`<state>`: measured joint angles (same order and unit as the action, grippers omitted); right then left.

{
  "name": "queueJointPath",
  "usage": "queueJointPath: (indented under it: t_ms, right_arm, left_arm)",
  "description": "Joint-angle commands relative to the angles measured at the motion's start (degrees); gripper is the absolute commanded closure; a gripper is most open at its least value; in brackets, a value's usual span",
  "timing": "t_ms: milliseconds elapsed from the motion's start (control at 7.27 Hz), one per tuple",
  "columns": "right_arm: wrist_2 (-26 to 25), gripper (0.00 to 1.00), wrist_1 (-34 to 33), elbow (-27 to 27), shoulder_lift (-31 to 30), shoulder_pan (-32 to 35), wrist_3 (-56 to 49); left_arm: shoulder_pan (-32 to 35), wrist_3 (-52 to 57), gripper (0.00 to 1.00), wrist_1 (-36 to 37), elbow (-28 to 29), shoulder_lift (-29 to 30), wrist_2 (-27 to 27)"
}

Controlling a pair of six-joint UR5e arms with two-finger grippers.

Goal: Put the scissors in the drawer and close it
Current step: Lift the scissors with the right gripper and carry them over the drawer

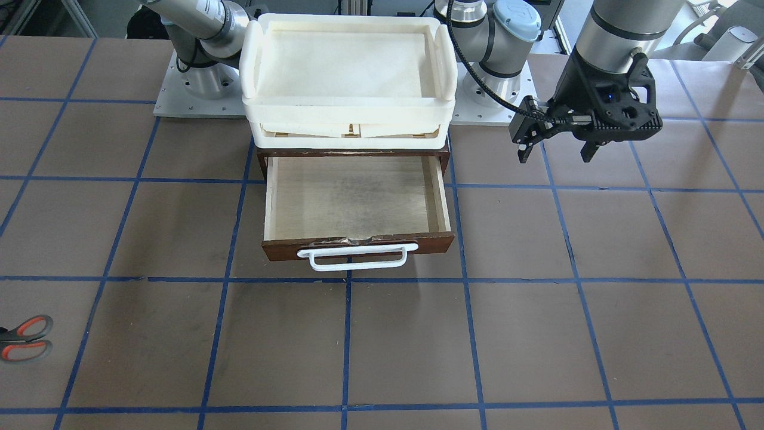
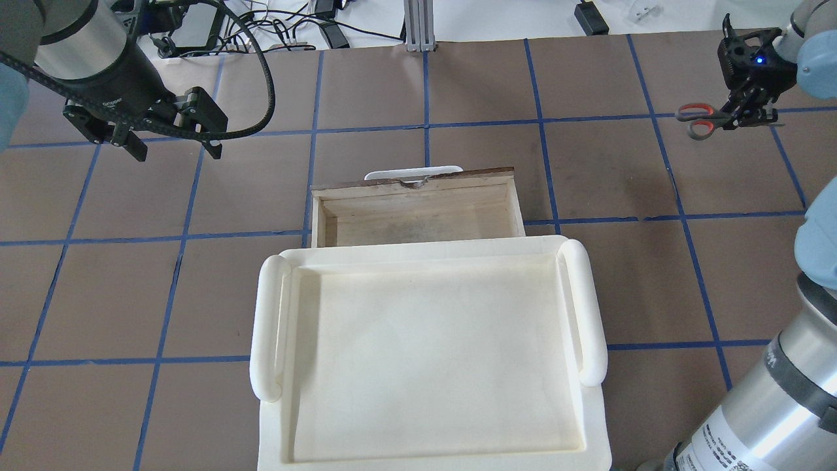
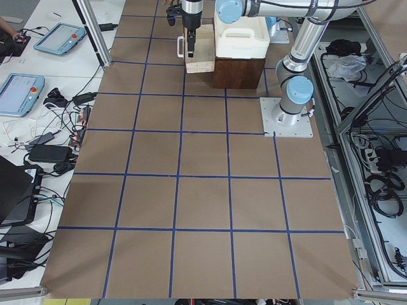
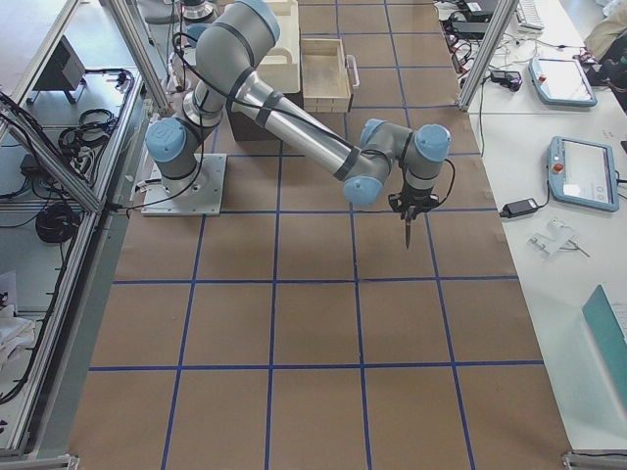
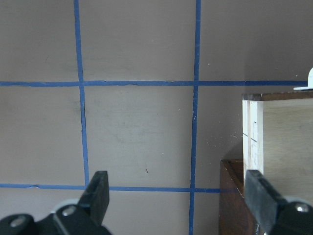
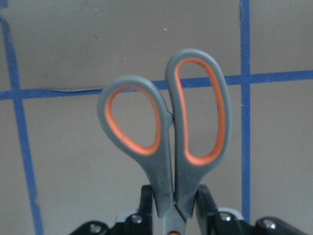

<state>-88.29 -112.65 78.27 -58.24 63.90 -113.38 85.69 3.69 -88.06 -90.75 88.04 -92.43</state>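
The scissors (image 2: 697,120), grey handles lined orange-red, are at the table's far right in the overhead view. My right gripper (image 2: 745,112) is shut on them near the pivot, with the loops pointing toward the table's middle. The right wrist view shows the loops (image 6: 166,127) ahead of my fingers (image 6: 145,200). The loops also show in the front view (image 1: 24,337). The brown drawer (image 1: 358,206) stands pulled open and empty, its white handle (image 1: 355,255) at the front. My left gripper (image 2: 173,147) is open and empty, hanging above the table beside the drawer (image 5: 276,147).
A cream-white tray (image 2: 592,314) sits on top of the brown drawer cabinet, over a second tray (image 1: 349,134). Brown table paper with blue tape lines surrounds it. Tablets and cables lie on side benches past the table's far edge (image 3: 25,89).
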Motion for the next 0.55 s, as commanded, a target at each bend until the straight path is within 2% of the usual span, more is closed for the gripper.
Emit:
queueJointPath:
  t_ms: [0, 275, 412]
  right_arm:
    - [-0.5, 0.74, 10.0, 2.4, -10.5, 1.1, 0.2]
    - [-2.7, 0.74, 17.1, 5.1, -21.0, 5.9, 1.1]
    - [-2.6, 0.74, 20.2, 5.2, -24.3, 9.0, 3.3]
  left_arm:
    - [0.0, 0.0, 0.00, 0.0, 0.0, 0.0, -0.1]
    - [-0.1, 0.1, 0.00, 0.0, 0.0, -0.1, 0.0]
    - [-0.1, 0.0, 0.00, 0.1, 0.0, -0.1, 0.0]
